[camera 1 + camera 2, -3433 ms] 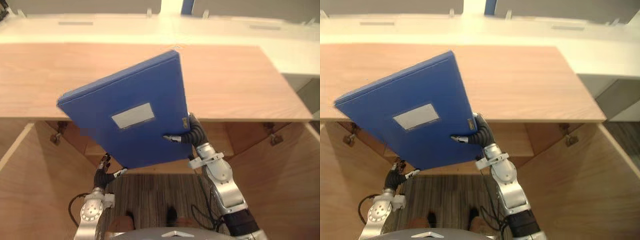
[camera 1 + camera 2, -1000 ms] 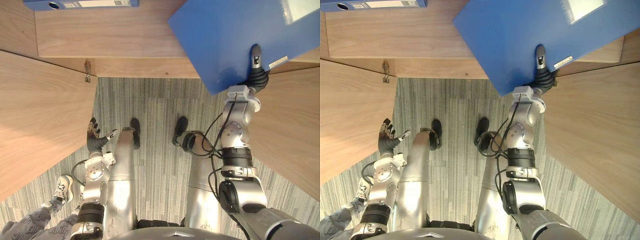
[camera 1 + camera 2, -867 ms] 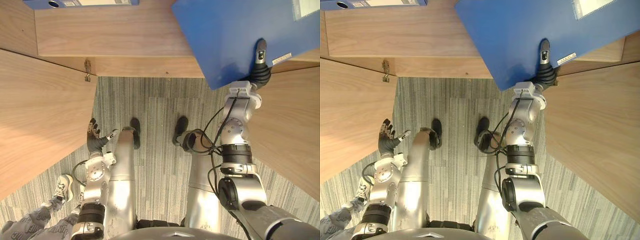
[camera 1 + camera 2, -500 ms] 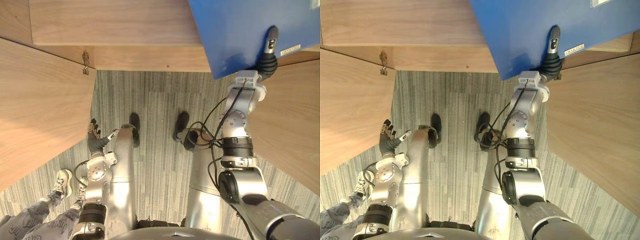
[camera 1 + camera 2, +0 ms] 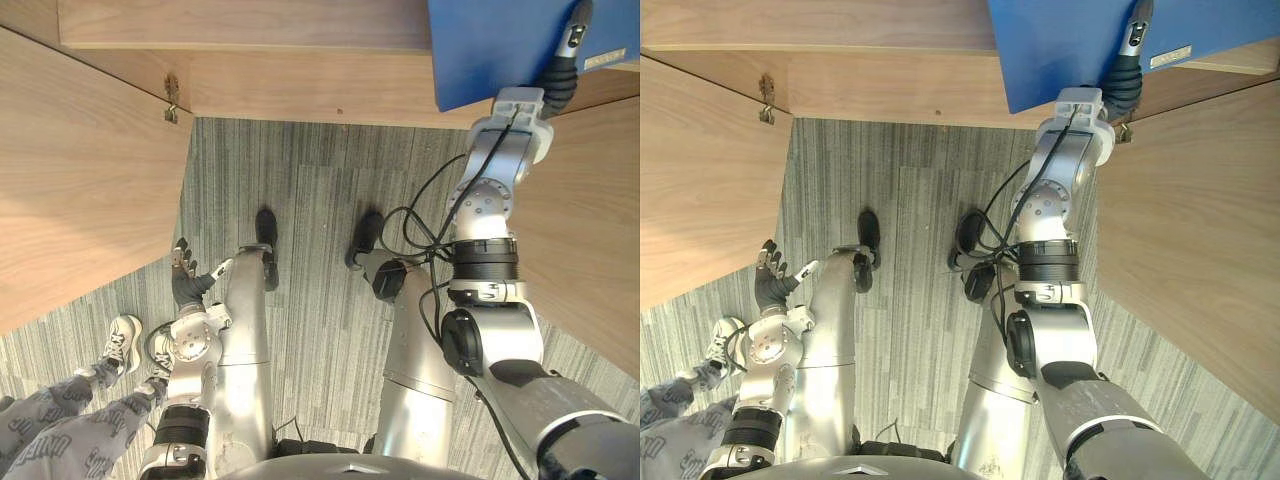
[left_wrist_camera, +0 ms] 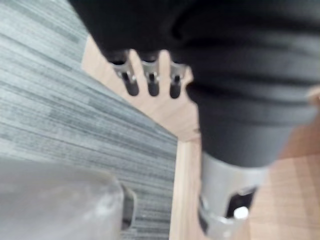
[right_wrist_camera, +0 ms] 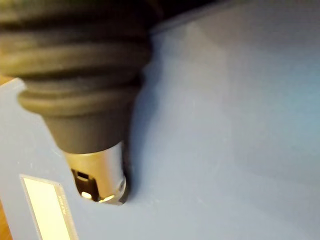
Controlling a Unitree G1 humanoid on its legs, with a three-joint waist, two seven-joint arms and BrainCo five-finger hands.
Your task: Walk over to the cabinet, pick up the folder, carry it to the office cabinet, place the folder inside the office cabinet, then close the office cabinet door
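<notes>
holding blue rectangular folder (image 5: pixel 495 45) at the open front of light-brown wooden office cabinet (image 5: pixel 300 95).
right hand (image 5: pixel 562 72) grasps the folder in a pinch: thumb pressed flat on the blue face beside a pale rectangular label (image 7: pixel 46 207), remaining fingers behind the folder and out of sight. the folder is raised in front of the cabinet's lower board, between the two swung-out wooden doors, close to the right door (image 5: pixel 590 230) and well apart from the left door (image 5: pixel 80 170); how far it reaches inside cannot be told. left hand (image 5: pixel 183 283) hangs low beside the left door, fingers (image 6: pixel 151 86) straight and released, holding nothing. grey striped carpet (image 5: pixel 310 200) lies below. a person's pale shoe (image 5: pixel 122 343) stands near the left hand.
</notes>
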